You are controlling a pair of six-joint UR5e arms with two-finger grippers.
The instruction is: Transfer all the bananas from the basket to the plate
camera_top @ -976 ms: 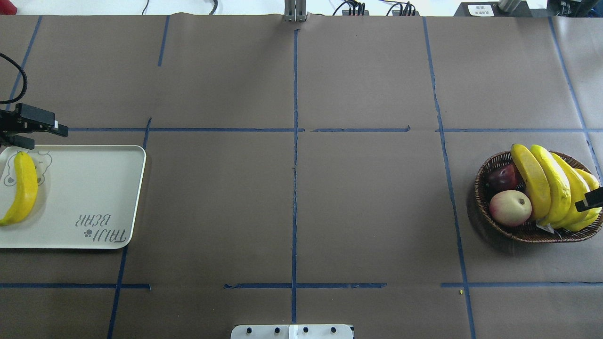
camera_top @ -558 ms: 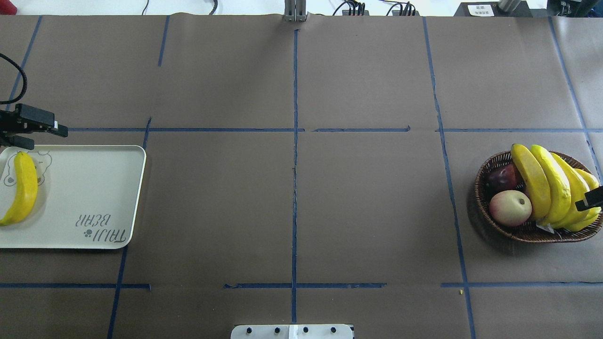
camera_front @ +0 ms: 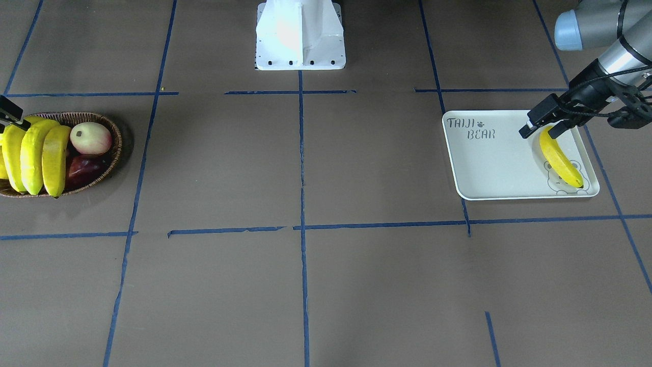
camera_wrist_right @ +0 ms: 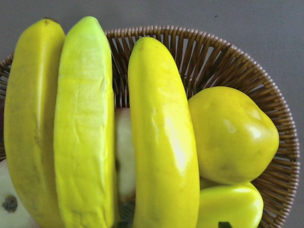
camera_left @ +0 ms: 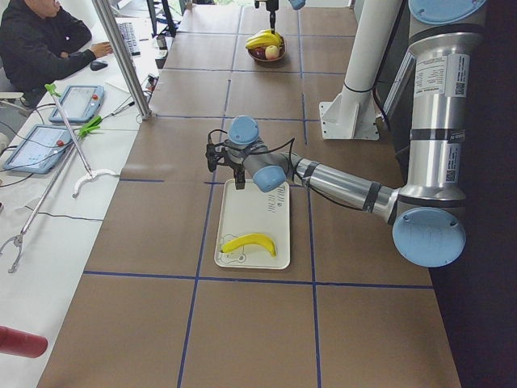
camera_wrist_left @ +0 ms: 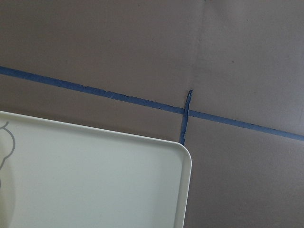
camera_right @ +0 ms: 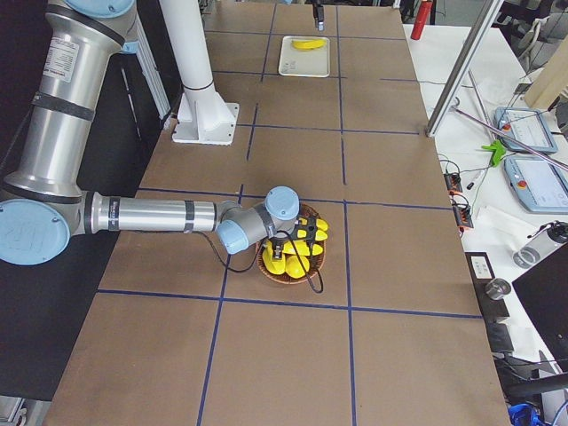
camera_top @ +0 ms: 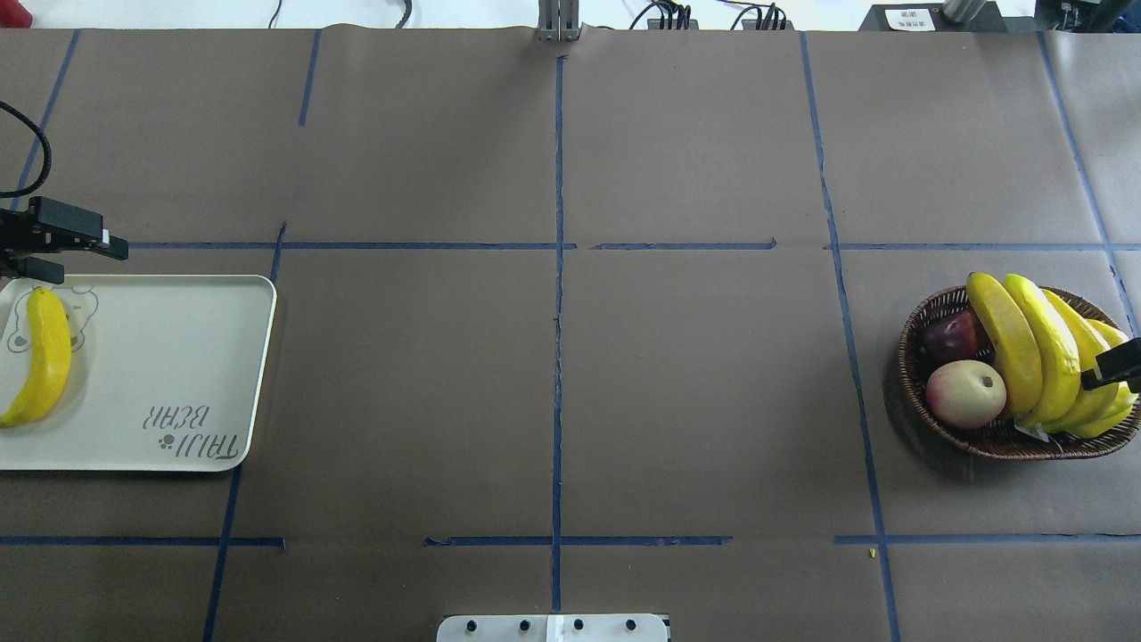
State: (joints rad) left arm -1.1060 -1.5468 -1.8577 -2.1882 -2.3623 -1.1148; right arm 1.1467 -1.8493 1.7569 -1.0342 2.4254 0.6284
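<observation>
Banana (camera_top: pixel 40 357) on plate (camera_top: pixel 178 357) — three in basket (camera_top: pixel 998 441)

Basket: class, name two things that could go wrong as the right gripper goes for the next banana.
1. The bananas lie packed side by side across the basket, so the right gripper hovering over them might pinch two at once or drag a neighbour out.
2. A stubby yellow fruit sits right beside them. It could be grabbed by mistake, or roll when a banana lifts.

the left arm (camera_left: pixel 339 184) and right arm (camera_right: pixel 151 213) are shiny silver tubes with round light blue caps (camera_left: pixel 428 237), thin black cables (camera_top: pixel 48 160) and white stickers (camera_left: pixel 442 74).
</observation>
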